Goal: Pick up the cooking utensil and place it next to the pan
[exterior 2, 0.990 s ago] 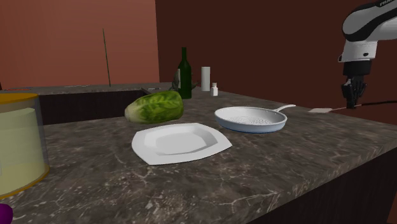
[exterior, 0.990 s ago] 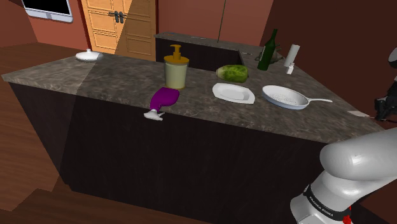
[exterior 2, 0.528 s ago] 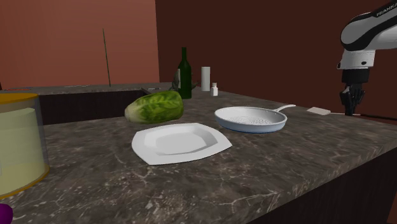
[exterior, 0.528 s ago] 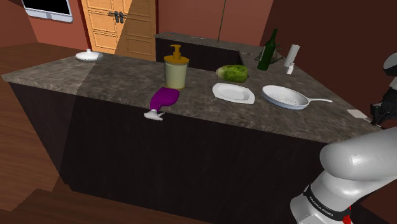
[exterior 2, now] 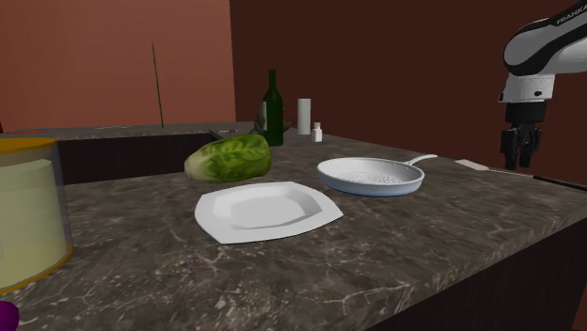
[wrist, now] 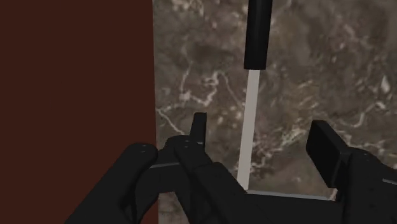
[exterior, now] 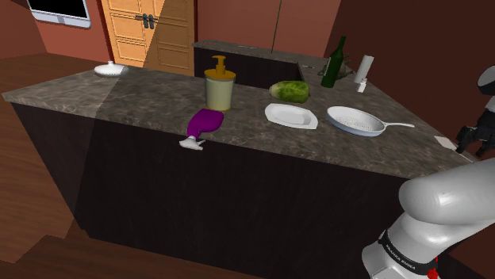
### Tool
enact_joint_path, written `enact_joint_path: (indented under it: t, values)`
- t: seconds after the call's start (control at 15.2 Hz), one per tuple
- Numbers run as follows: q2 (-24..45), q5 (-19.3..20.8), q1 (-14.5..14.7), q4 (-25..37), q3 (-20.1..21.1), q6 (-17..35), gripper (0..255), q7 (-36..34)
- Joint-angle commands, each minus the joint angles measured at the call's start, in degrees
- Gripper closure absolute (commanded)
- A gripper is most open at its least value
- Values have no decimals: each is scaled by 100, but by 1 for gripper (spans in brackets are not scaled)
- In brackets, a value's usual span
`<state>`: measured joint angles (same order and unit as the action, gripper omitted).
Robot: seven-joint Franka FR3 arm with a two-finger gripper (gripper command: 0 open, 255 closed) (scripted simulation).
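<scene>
Near the round pan, the black gripper hung released astride a slim white utensil (rod-like black handle) on the veined counter.

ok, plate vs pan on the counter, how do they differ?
Shape: the plate is squarish with corners; the pan is round. Depth: the plate is shallow, the pan has a raised wall. The pan has a long handle pointing to the second exterior view's right; the plate has none. Both are pale, empty and lie flat on the marbled counter.
</scene>
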<state>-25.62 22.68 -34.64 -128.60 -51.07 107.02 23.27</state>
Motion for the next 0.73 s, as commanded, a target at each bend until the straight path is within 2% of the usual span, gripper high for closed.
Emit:
enact_joint_path:
  t: [0.0, 0.2, 0.46, 0.66]
  values:
    - [0, 0, 0, 0, 0, 0, 0, 0]
    - [0, 0, 0, 0, 0, 0, 0, 0]
    - [-65, -112, 24, 646, 240, -722, 0, 28]
    - [-65, -112, 24, 646, 241, -722, 0, 28]
